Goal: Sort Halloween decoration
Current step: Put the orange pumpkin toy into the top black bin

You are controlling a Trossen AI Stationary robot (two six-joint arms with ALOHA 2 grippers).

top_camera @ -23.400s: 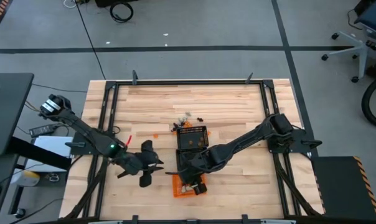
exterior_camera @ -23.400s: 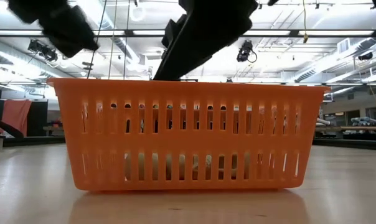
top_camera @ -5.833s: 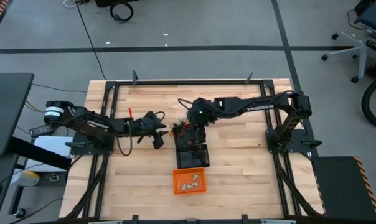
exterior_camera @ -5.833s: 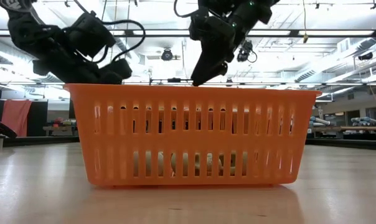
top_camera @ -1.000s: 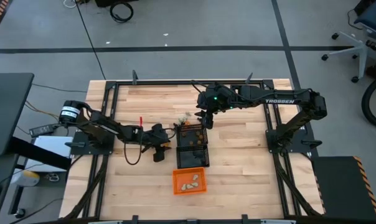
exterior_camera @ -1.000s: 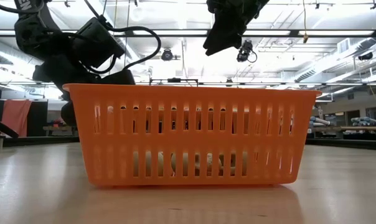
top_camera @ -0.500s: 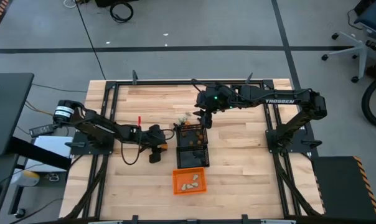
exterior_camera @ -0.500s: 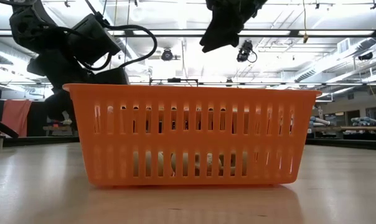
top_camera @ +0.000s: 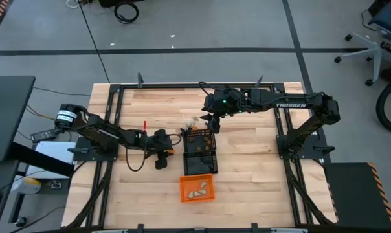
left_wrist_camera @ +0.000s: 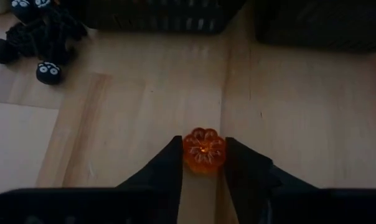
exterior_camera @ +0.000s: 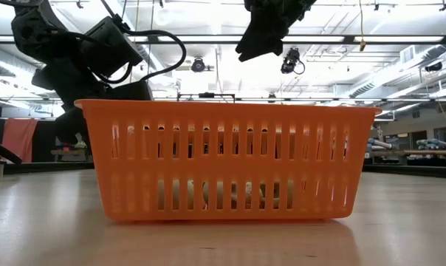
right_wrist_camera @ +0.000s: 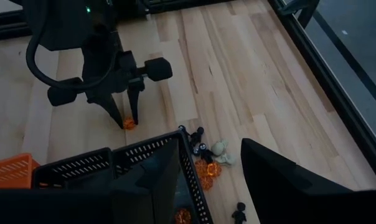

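Note:
A small orange pumpkin trinket point(left_wrist_camera: 204, 148) of the Halloween decoration lies on the wood left of the two black mesh baskets point(top_camera: 200, 150). My left gripper point(left_wrist_camera: 204, 155) is shut on it, and the right wrist view also shows this gripper point(right_wrist_camera: 124, 118). More trinkets lie at the far basket's far end: black ones point(right_wrist_camera: 197, 135), a cream one point(right_wrist_camera: 220, 149) and an orange one point(right_wrist_camera: 206, 171). My right gripper point(right_wrist_camera: 210, 163) hangs open above the far basket point(top_camera: 201, 138), holding nothing. My left gripper pinches the pumpkin trinket's two opposite sides point(left_wrist_camera: 189, 152) between its fingertips. The fingers point(right_wrist_camera: 116, 111) slant down at it from the table's left side. The trinket sits flat at table level under the tips.
The orange rectangular basket point(top_camera: 197, 188) stands near the table's front edge with cream pieces inside. Its wall point(exterior_camera: 223, 159) fills the low view. A pile of black trinkets point(left_wrist_camera: 42, 37) lies beyond the left gripper. Bare wood stretches on both sides of the baskets.
My left gripper has come down to the table surface. My right arm has risen and moved from the orange basket to above the far basket.

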